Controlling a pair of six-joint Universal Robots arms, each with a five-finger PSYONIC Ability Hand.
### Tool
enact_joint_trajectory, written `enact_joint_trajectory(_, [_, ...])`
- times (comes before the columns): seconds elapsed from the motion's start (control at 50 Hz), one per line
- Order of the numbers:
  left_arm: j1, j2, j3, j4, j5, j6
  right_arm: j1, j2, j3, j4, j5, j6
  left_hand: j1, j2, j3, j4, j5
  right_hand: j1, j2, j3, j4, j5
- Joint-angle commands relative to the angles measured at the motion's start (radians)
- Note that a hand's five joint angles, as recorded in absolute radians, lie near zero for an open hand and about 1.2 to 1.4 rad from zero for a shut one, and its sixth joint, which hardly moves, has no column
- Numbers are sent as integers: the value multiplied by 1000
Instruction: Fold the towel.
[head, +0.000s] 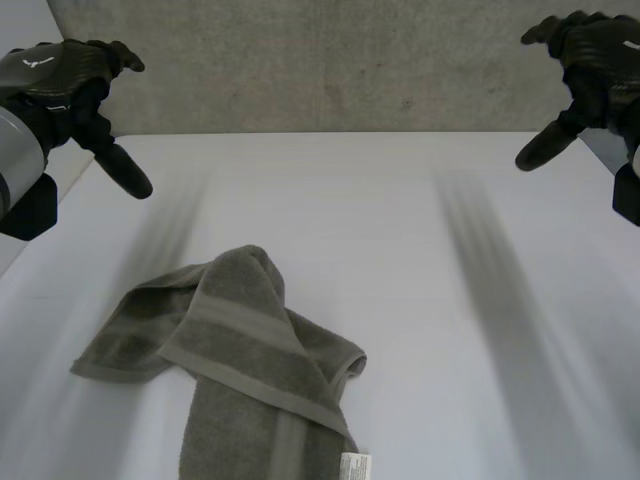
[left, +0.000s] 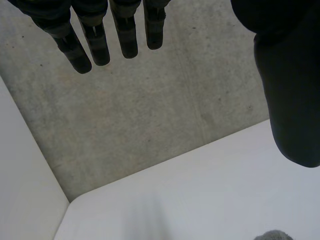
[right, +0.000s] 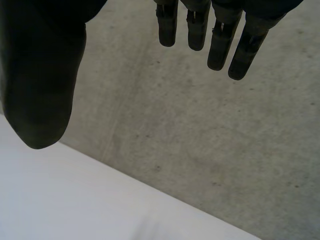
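None of the folding looks done. The desk (head: 420, 260) carries the towel (head: 240, 370) in a crumpled heap, one end flopped over the rest. It lies nearer the left hand (head: 62, 78) than the right hand (head: 595, 55) and well apart from both. Each hand hangs raised over the desk's far side, fingers straight and spread, holding nothing. A white tag (head: 355, 465) shows at the towel's edge farthest from the hands. Left to do, I judge: reach down, spread it flat, then fold.

Towel (head: 250, 360): grey-green, crumpled, loosely folded over itself, white label at near edge, lying on table
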Motion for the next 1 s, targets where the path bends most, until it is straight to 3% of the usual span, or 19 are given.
enact_joint_trajectory(0.02, [2, 21, -17, 1, -4, 4, 3, 12, 5, -5, 25, -4, -83, -74, -61, -79, -209, -53, -79, -68, -92, -63])
enact_joint_trajectory(0.22, [-7, 23, -24, 1, -4, 2, 1, 17, 7, -7, 22, -6, -89, -80, -67, -85, -214, -53, -79, -68, -92, -63])
enact_joint_trajectory(0.38, [3, 14, -68, 34, 9, 15, 20, 20, 19, 35, -37, -75, -92, -83, -70, -88, -217, -53, -79, -68, -92, -63])
enact_joint_trajectory(0.42, [8, 7, -86, 51, 9, 18, 49, 29, 27, 47, -67, -98, -92, -83, -70, -88, -217, -53, -79, -68, -92, -63])
enact_joint_trajectory(0.46, [16, 4, -113, 70, 9, 19, 156, 67, 50, 67, -141, -141, -92, -83, -70, -88, -217, -53, -79, -68, -92, -63])
enact_joint_trajectory(0.54, [86, -55, -204, 136, 16, 56, 261, 116, 67, 72, -175, -170, -89, -80, -67, -85, -214, -53, -79, -68, -92, -63])
enact_joint_trajectory(0.62, [131, -108, -255, 168, 55, 118, 398, 211, 73, 64, -177, -185, -89, -80, -67, -85, -214, -53, -79, -68, -92, -63])
enact_joint_trajectory(0.72, [203, -227, -315, 220, 150, 193, 480, 305, 73, 27, -176, -176, -86, -77, -64, -82, -211, -53, -79, -68, -92, -63])
enact_joint_trajectory(0.84, [230, -307, -329, 265, 162, 199, 555, 402, 74, -71, -145, -172, -83, -74, -61, -79, -209, -53, -79, -68, -92, -63])
enact_joint_trajectory(1.0, [230, -410, -369, 392, 168, 200, 630, 558, 62, -203, -27, -184, -71, -62, -50, -67, -197, 72, 45, 56, 33, 61])
